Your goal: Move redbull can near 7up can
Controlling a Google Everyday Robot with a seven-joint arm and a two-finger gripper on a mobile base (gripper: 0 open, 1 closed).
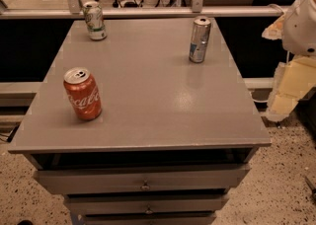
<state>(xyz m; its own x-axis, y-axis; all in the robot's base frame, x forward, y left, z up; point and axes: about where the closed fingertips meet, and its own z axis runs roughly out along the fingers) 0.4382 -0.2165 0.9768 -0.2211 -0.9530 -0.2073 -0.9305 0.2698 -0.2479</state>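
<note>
The redbull can (199,39) is a slim silver can with blue patches. It stands upright at the back right of the grey cabinet top (148,95). The 7up can (94,20) has a pale white-and-green label and stands upright at the back left corner. My gripper (285,101) hangs off the right edge of the cabinet, to the right of the redbull can and lower in view. It touches neither can.
A red Coca-Cola can (82,93) stands upright at the front left of the top. The cabinet has drawers (143,182) below its front edge. A rail (148,13) and a glass partition run behind the cabinet. Speckled floor lies on both sides.
</note>
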